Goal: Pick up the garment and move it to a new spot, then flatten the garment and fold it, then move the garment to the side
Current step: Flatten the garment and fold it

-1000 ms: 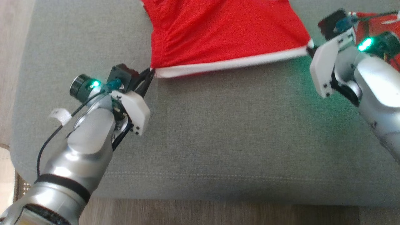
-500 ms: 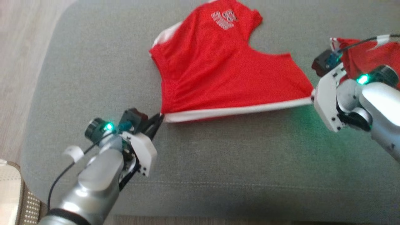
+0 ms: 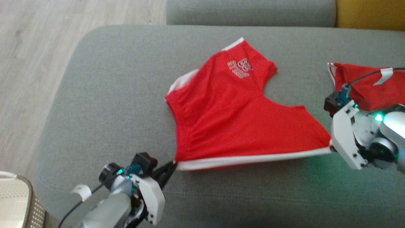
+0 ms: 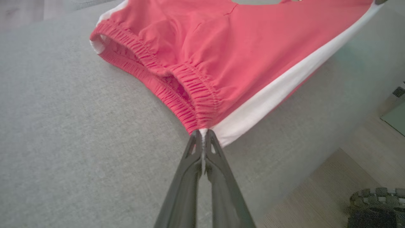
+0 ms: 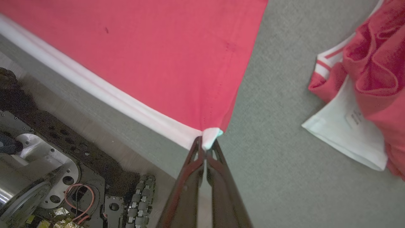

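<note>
The garment (image 3: pixel 234 117) is a pair of red shorts with a white side stripe and a pale logo, spread on a grey sofa seat (image 3: pixel 110 95). Its white-striped edge is stretched taut between my two grippers. My left gripper (image 3: pixel 173 164) is shut on the waistband corner (image 4: pixel 202 128), where the elastic gathers. At the other end of the stripe, the right gripper (image 5: pixel 207 144) is shut on the leg-hem corner; in the head view its white housing (image 3: pixel 345 139) covers the fingertips. The far leg of the garment (image 3: pixel 246 60) lies flat on the cushion.
A second red and white garment (image 3: pixel 364 85) lies crumpled at the right of the seat (image 5: pixel 364 104). The sofa back (image 3: pixel 250 12) runs along the top, and wooden floor (image 3: pixel 38 47) lies to the left. A pale woven basket (image 3: pixel 15 202) stands at the lower left.
The head camera has tilted up, so the whole garment and the sofa back come into view. Both grippers keep their hold on the stretched striped edge.
</note>
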Robot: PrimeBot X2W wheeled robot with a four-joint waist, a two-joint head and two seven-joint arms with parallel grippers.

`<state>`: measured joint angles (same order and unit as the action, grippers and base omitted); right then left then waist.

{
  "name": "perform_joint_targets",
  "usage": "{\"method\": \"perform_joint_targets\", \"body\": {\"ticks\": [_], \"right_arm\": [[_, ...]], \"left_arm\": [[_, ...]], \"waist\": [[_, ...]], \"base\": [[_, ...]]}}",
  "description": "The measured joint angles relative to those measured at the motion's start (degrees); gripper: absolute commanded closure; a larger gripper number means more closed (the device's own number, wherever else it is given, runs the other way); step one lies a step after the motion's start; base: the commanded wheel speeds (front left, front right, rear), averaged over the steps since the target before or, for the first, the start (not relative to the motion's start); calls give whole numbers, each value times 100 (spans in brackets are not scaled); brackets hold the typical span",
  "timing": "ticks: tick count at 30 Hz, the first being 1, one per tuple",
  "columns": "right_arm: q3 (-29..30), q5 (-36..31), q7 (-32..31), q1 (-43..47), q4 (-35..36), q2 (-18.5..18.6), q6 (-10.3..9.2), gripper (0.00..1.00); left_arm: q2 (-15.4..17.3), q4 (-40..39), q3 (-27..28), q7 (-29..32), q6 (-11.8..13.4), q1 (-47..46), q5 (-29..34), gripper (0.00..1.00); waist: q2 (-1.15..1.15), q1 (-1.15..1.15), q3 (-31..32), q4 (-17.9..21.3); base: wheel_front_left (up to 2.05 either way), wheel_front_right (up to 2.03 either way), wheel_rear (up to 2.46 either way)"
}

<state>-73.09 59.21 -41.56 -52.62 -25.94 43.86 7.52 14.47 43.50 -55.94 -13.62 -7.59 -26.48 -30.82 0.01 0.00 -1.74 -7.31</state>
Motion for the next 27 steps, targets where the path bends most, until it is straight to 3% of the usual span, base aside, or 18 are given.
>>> {"method": "perform_joint_targets", "body": {"ticks": [9,13,19,27], "right_arm": [[-74,499,-815,371,825,614,0,100],[60,548,-854,376,1105,787,0,100],[515,546,-606,4,950,714,-1,100],[940,304,-369,-722,255,238,-1,100]], "left_arm": [[349,-912,-282,423,0,603,-271,100],[547,-1370,-274,603,42,753,-371,100],[637,-1902,-88,706,211,600,-486,100],[495,-2221,145,906,250,-82,-723,100]], "waist": [[0,0,332,-100],[0,0,291,-133],[0,0,95,-260],[0,0,-330,-620]], "base": [[0,0,0],[0,0,0],[0,0,0],[0,0,0]]}}
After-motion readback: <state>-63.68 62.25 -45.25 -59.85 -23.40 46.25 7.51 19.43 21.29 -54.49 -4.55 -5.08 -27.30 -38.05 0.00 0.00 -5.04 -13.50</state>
